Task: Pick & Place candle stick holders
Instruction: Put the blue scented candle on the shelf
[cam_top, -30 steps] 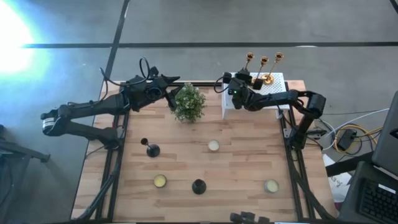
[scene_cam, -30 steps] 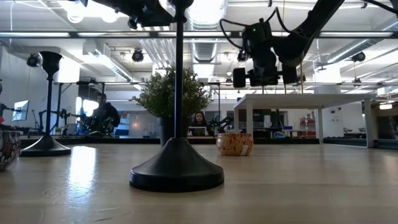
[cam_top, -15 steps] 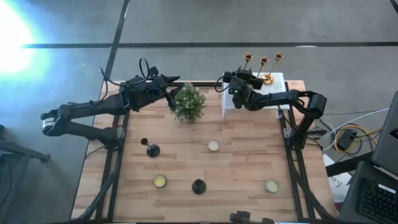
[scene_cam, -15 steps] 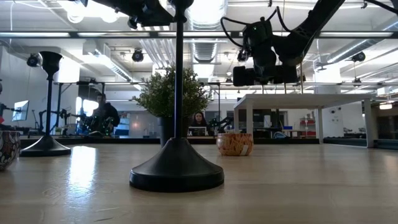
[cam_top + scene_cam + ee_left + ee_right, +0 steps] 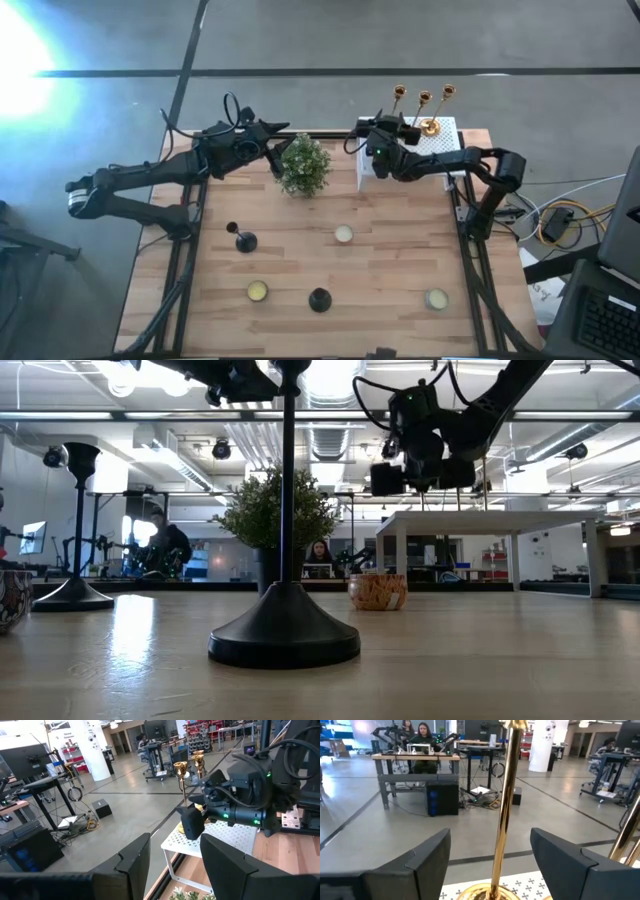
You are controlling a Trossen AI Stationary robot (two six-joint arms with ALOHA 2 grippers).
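Right gripper (image 5: 392, 128) hangs above the white perforated box (image 5: 440, 140) at the far right corner of the table (image 5: 300, 262), its fingers (image 5: 425, 857) spread apart with a gold candle stick holder (image 5: 506, 805) standing upright in the gap between them, touched by neither. That stem's round base rests on the box top just ahead of the gripper, and the three gold candle stick holders (image 5: 424, 98) stand in a row on the box, directly beyond the gripper on its far side; in the left wrist view two of their cups (image 5: 180, 768) rise just behind the right gripper's dark body. Nearer the front of the table than this gripper, well apart from it, stand the two black candle stick holders: one (image 5: 319, 299) near the front edge, which fills the middle of the low view, and another (image 5: 243, 240) off toward the left arm's side. Left gripper (image 5: 277, 140) waits at the far edge of the table, just beside the bushy potted plant (image 5: 304, 165), which sits between the two grippers; its fingers (image 5: 132, 865) stand partly apart with nothing between them. Three small round candles lie on the table, one (image 5: 343, 234) in the middle, one (image 5: 257, 291) and one (image 5: 436, 298) toward the front. People sit at desks in the room beyond.
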